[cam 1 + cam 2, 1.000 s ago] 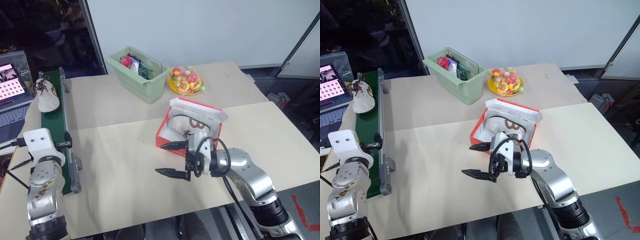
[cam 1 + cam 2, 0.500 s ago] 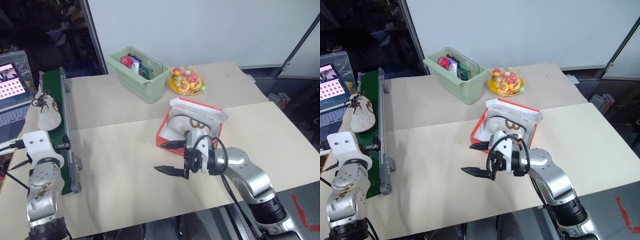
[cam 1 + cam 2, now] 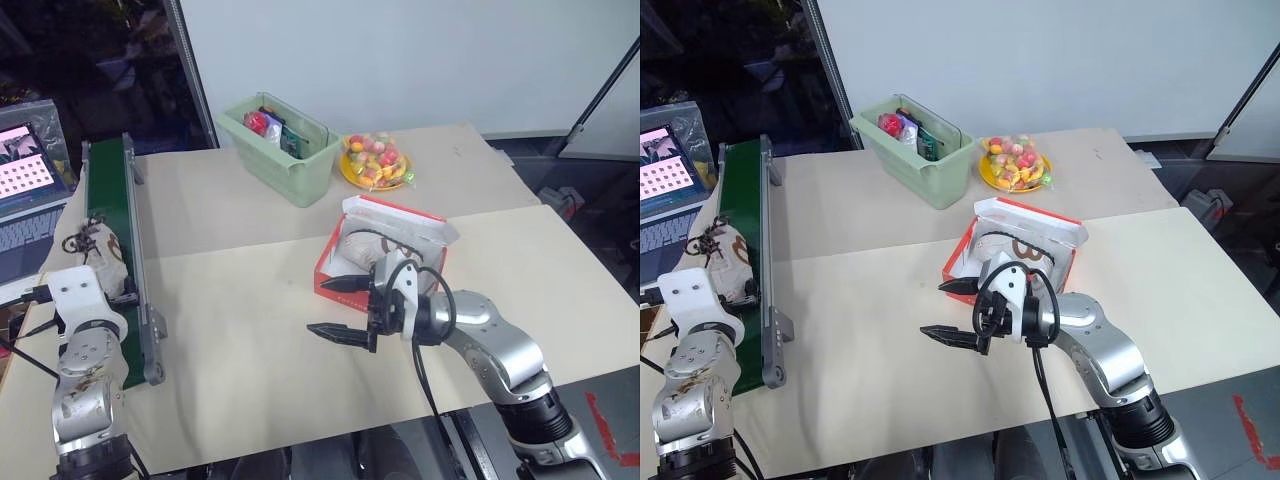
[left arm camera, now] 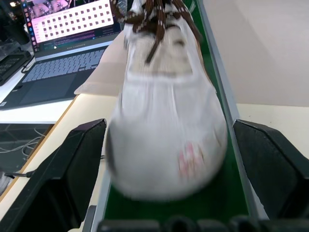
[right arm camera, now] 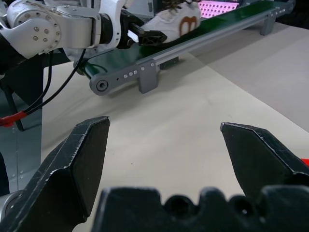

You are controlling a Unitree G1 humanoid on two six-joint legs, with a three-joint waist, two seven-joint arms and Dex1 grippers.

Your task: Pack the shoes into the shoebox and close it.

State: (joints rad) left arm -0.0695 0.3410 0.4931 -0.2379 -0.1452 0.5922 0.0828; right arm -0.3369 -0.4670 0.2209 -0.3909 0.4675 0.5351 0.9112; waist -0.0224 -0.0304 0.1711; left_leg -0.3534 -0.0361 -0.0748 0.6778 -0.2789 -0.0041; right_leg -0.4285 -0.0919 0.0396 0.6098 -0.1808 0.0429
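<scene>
Two shoes: one (image 4: 166, 130) between the spread left gripper (image 4: 169, 159); one (image 3: 372, 250) boxed (right gripper (image 3: 345, 310) agape, empty).

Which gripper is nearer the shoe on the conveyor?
Left. The left gripper sits open right at the shoe on the conveyor; the right gripper hovers open by the shoebox.

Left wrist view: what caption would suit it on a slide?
A cream shoe with brown laces lies on the green belt between the open left claw, a laptop alongside.

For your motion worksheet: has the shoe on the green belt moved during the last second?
Yes. The shoe has travelled down the green belt toward the left gripper.
</scene>
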